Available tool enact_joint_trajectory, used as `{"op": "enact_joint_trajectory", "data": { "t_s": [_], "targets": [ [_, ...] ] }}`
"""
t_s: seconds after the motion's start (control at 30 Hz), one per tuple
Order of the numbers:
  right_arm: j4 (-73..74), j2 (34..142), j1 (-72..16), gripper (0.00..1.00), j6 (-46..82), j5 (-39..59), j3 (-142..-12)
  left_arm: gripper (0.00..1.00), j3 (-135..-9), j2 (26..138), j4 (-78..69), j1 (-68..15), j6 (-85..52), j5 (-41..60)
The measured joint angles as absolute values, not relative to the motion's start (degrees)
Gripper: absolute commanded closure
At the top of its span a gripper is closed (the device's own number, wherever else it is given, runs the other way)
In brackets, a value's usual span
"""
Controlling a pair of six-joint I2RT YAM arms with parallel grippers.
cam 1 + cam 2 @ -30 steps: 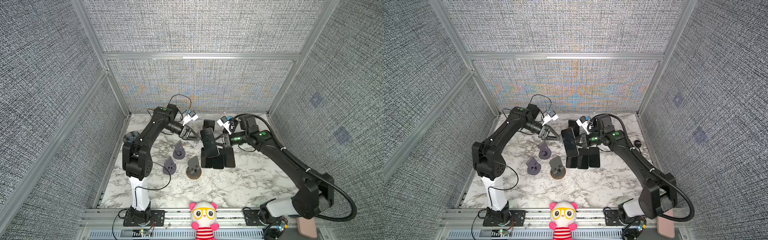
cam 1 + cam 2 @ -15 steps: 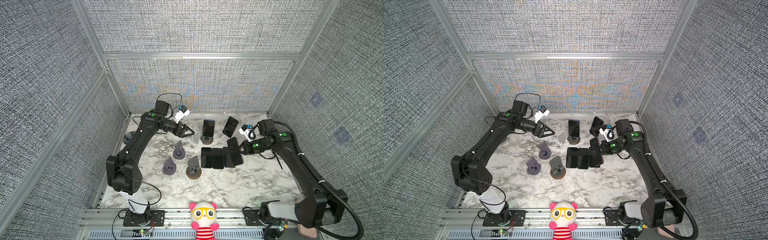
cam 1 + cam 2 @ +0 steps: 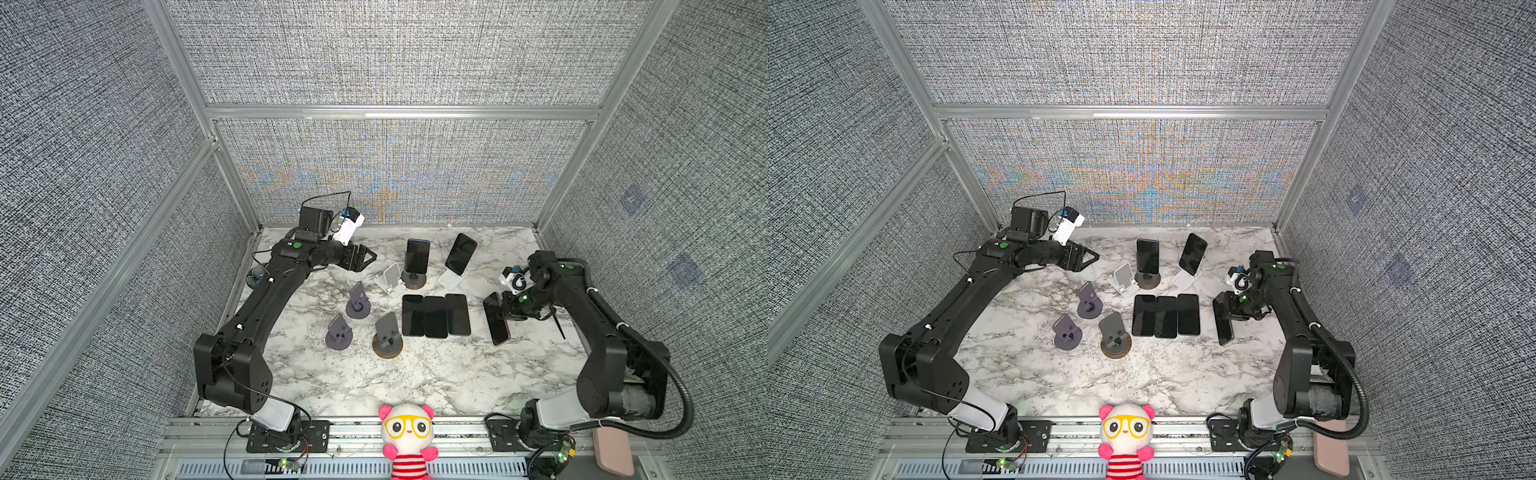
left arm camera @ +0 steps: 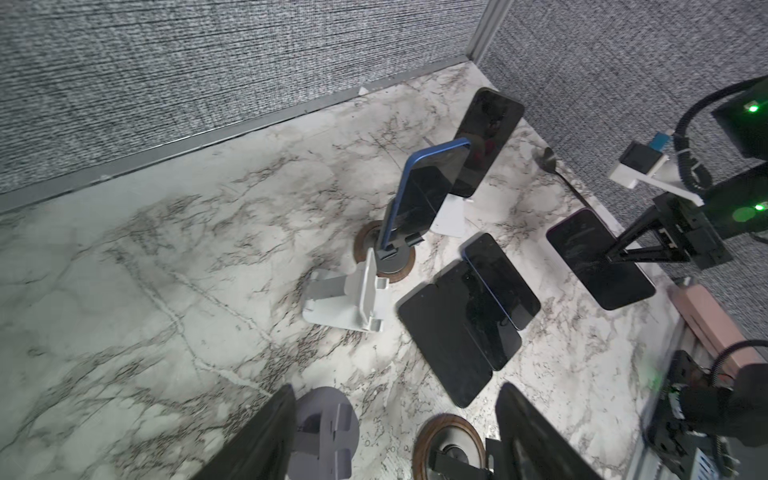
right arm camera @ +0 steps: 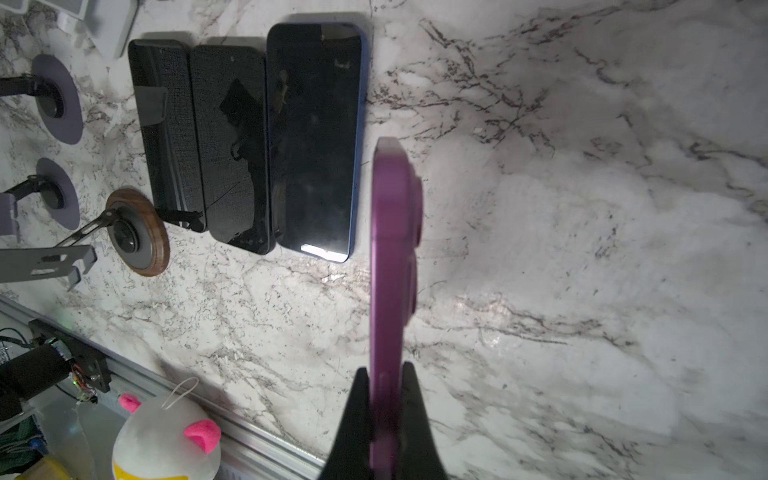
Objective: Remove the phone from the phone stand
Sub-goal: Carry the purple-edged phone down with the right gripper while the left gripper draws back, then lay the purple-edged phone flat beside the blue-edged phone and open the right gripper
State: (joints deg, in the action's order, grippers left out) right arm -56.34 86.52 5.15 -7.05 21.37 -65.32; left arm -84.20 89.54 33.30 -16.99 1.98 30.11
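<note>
Slim matte purple phone (image 5: 392,249), rounded corners, pinched edge-on by right claw (image 5: 384,376) over veined marble table (image 5: 582,208); left claw (image 3: 371,258) spread.

Purple phone (image 5: 392,249), dark screen, turned on edge, clamped at the middle of one long side in right pincer (image 5: 385,372), over marble desk (image 5: 582,249) near three dark phones (image 3: 435,316) lying flat in row. White phone stand (image 3: 390,280) empty, upright, behind row.
</note>
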Motion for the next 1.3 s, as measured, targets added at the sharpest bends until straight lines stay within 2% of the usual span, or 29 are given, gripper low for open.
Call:
{"op": "enact_joint_trajectory", "data": {
  "t_s": [0.5,0.83,1.3],
  "targets": [
    [-45.89,99.48,6.50,1.00,-7.27,29.06,-65.17,0.19,-84.09,89.38,32.34,-16.95,1.08,22.41],
    [-42.22,102.96,6.81,1.00,-5.39,34.85,-65.04,0.20,-84.07,88.77,32.29,-16.97,1.15,22.00],
    [-39.62,103.50,8.34,1.00,-4.40,36.34,-63.44,0.21,-84.07,88.79,32.29,-17.02,1.15,22.26]
  ]
}}
